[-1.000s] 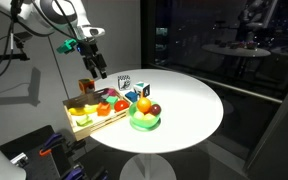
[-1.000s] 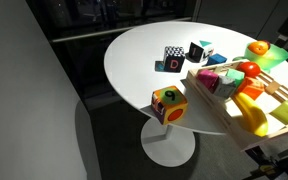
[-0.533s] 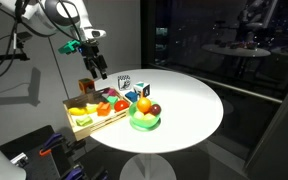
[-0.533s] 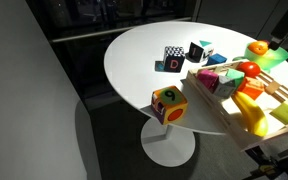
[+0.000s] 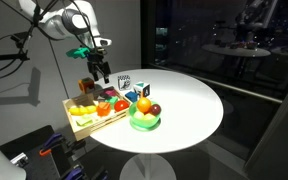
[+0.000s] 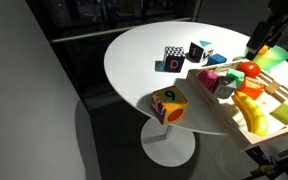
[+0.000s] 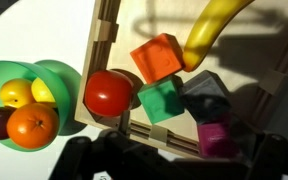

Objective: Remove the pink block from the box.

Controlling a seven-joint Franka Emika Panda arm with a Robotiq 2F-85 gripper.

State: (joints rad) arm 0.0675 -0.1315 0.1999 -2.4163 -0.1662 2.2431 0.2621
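Note:
The box (image 5: 92,118) is a shallow light-wood tray holding toy fruit and blocks; it also shows in an exterior view (image 6: 224,112) and the wrist view (image 7: 102,40). The pink block (image 7: 216,138) lies in shadow at the tray's end, beside a dark block (image 7: 206,95) and a green block (image 7: 164,100). It looks pink in an exterior view (image 6: 213,77). My gripper (image 5: 102,70) hangs open and empty above that end of the tray. In the wrist view (image 7: 179,158) its dark fingers stand wide apart at the bottom, with the pink block between and below them.
A green bowl (image 5: 144,121) of fruit stands against the tray; it also shows in the wrist view (image 7: 29,75). In the tray are a tomato (image 7: 109,93), an orange-red block (image 7: 156,57) and a banana (image 7: 209,30). Patterned cubes (image 6: 174,60) and a colourful cube (image 6: 168,104) stand on the white round table (image 5: 184,100).
My gripper has moved a little right and down, over the tray's end. The arm has come into the other exterior view at the top right. Nothing in the tray has moved.

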